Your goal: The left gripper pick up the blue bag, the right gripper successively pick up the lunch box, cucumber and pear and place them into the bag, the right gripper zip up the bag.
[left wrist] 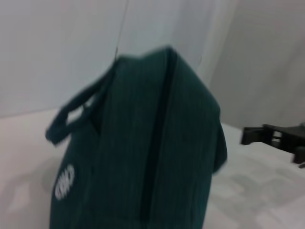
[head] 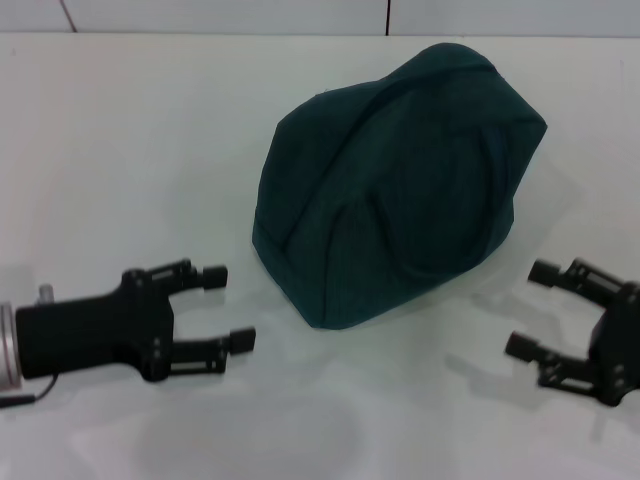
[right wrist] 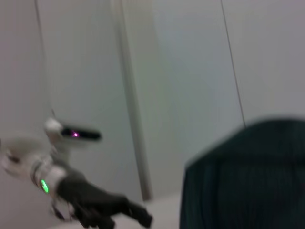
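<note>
1. While the large dark teal-blue fabric bag [head: 395,185] is sitting closed and bulging at the middle of the white table [head: 120,150], both arms are hovering low beside it, apart from it.
2. The black two-fingered left gripper [head: 228,307] is hanging with fingers spread, grasping nothing.
3. The black right gripper [head: 532,310] is likewise gaping wide, unloaded.
4. A loop handle [left wrist: 71,117] and round white logo [left wrist: 64,181] are showing on the bag's side.

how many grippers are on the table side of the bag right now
2. The left gripper sits open at the blue bag's left; the right gripper sits open at its right. Neither touches it.
</note>
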Robot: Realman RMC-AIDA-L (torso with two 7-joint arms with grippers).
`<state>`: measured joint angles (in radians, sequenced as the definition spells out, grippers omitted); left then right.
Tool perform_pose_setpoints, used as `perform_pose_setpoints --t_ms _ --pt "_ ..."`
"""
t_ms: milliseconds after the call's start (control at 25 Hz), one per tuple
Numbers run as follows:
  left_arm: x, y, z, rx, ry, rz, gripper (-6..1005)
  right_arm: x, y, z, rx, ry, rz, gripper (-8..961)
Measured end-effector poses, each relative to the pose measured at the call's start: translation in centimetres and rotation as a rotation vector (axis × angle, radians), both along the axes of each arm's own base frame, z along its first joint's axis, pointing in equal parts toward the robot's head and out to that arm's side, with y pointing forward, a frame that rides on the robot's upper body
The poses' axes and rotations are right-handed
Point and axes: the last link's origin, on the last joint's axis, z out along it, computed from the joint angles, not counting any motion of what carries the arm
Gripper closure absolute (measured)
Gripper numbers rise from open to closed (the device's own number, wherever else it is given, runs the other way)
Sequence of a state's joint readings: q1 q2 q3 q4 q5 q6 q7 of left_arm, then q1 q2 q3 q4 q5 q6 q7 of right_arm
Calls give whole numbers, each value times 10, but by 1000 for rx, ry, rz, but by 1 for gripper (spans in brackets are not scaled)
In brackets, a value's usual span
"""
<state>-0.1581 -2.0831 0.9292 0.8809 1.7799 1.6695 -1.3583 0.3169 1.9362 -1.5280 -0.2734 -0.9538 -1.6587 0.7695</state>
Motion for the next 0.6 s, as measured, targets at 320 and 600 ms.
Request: perform_pose_setpoints --t_ms 320,600 --pt "-17 -12 -10 -7 33 5 124 17 -1 -33 24 -172 -74 113" --pt "-19 -15 -11 -21 45 8 124 20 -1 -36 27 -193 -84 113"
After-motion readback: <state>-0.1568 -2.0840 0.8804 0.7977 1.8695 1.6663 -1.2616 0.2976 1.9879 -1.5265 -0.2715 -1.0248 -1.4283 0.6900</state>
